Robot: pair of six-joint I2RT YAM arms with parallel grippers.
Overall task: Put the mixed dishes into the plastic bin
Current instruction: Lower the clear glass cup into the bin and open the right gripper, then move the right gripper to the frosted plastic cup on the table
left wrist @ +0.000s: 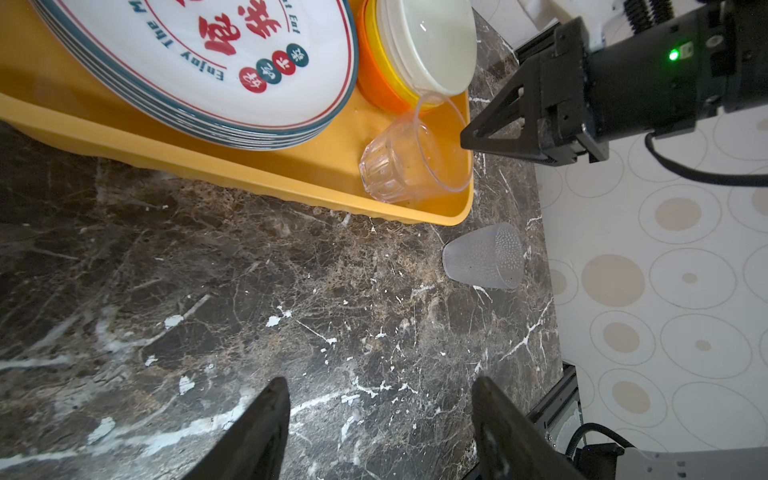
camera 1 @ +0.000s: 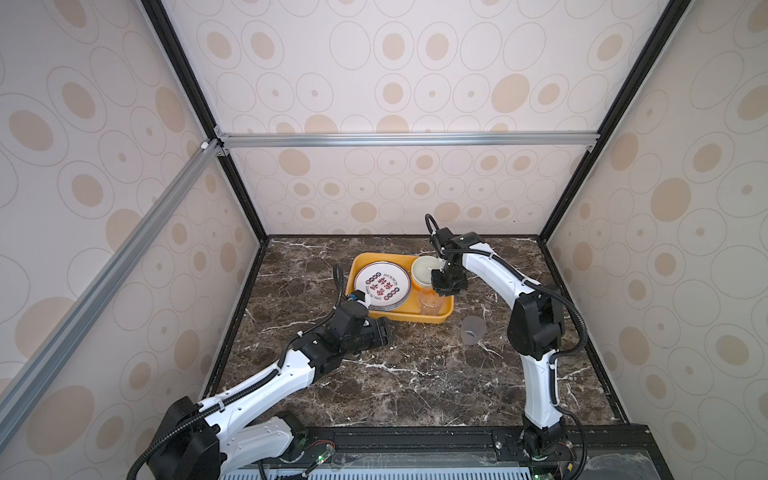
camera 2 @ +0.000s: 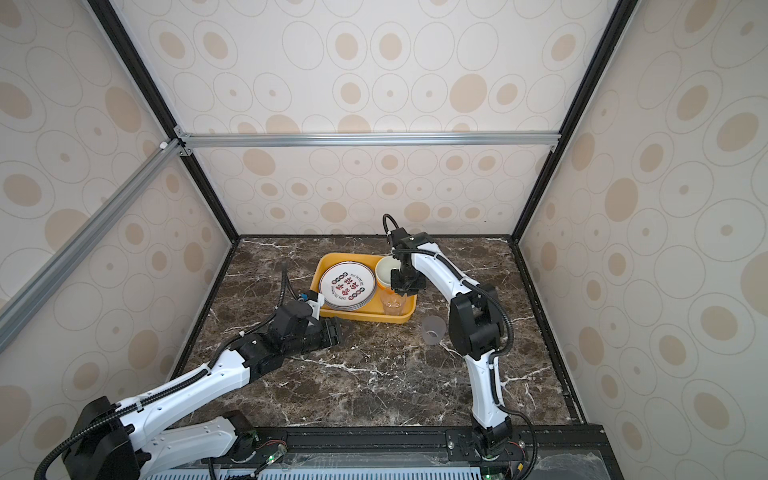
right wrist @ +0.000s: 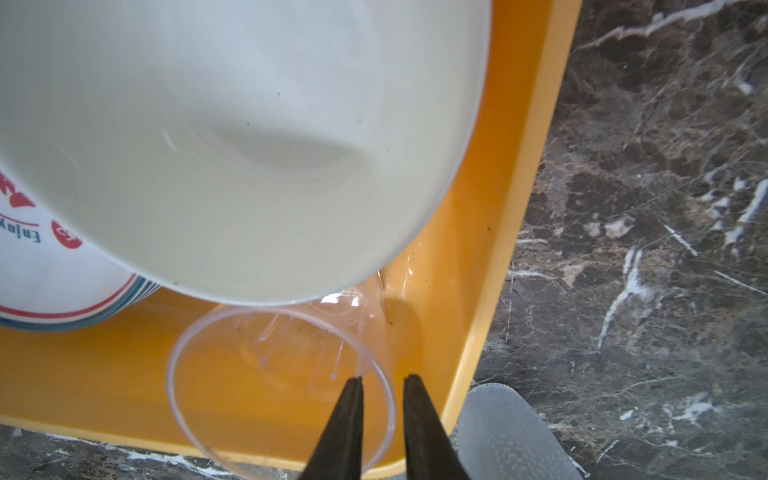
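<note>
Words on the dishes
The top plate [left wrist: 137,58] reads "Enjoy The M…" and "…Eat" in green; its red characters are cropped.

two arms reaching forward, both claws parted

the left arm [camera 1: 266,380] runs low and forward with its forearm close to level, and the left claw [camera 1: 387,330] points toward the middle; in the left wrist view its jaws stand wide apart. the right arm [camera 1: 536,374] rises steeply from its base, bends at the elbow and arches inward, so the right claw [camera 1: 444,291] points down; in the right wrist view its fingertips [right wrist: 347,415] show only a narrow gap.
</note>
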